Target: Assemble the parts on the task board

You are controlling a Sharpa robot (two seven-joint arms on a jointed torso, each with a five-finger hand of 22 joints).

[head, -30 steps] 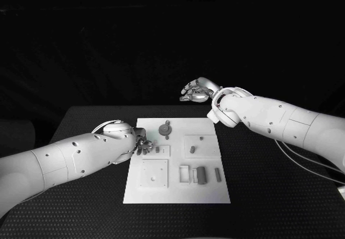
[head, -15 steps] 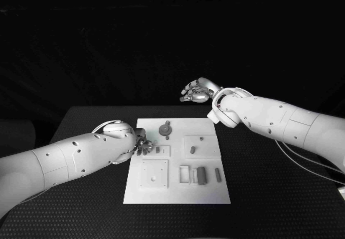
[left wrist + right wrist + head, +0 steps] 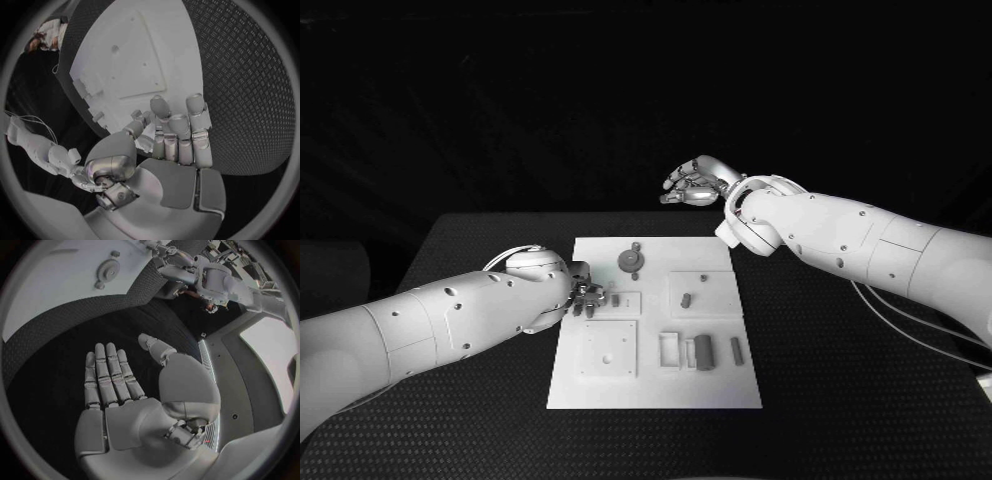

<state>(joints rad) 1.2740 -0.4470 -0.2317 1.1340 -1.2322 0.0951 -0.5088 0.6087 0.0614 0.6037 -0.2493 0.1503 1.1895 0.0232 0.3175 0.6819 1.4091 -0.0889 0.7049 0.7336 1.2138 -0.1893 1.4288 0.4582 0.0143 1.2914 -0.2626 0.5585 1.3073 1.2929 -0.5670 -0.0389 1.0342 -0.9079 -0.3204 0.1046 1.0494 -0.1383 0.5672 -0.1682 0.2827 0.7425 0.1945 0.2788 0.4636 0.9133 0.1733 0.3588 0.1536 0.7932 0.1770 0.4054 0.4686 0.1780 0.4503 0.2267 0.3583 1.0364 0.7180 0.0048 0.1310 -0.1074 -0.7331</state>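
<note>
While the left hand (image 3: 586, 296) hovers low over the task board (image 3: 656, 390), its fingers (image 3: 177, 125) lie side by side and curled, tips down near the board's nine o'clock edge, nothing between them. From the left wrist view the fingertips sit just beside a small part (image 3: 98, 116) at the board's rim; whether they touch it I cannot tell. No brand, label or writing can be read anywhere on board, arms or worktop (image 3: 862, 400).

Over to the right hand (image 3: 692, 183): it hangs well apart from the board, off past its one o'clock corner, above the worktop's far edge. Its fingers (image 3: 107, 370) stretch out flat and together, thumb standing off to the side, palm bare, holding nothing.

Moving outward, the left arm (image 3: 416, 330) reaches in from eight o'clock, wrist bent down toward the board. The right arm (image 3: 862, 245) comes in from three o'clock, its hand raised.

On the board, a round geared part (image 3: 632, 259) sits at twelve o'clock, a square plate (image 3: 610, 349) lies toward seven o'clock, another square piece (image 3: 702, 293) with a small peg lies right of centre, and a row of narrow parts (image 3: 702, 350) stands at five o'clock.
</note>
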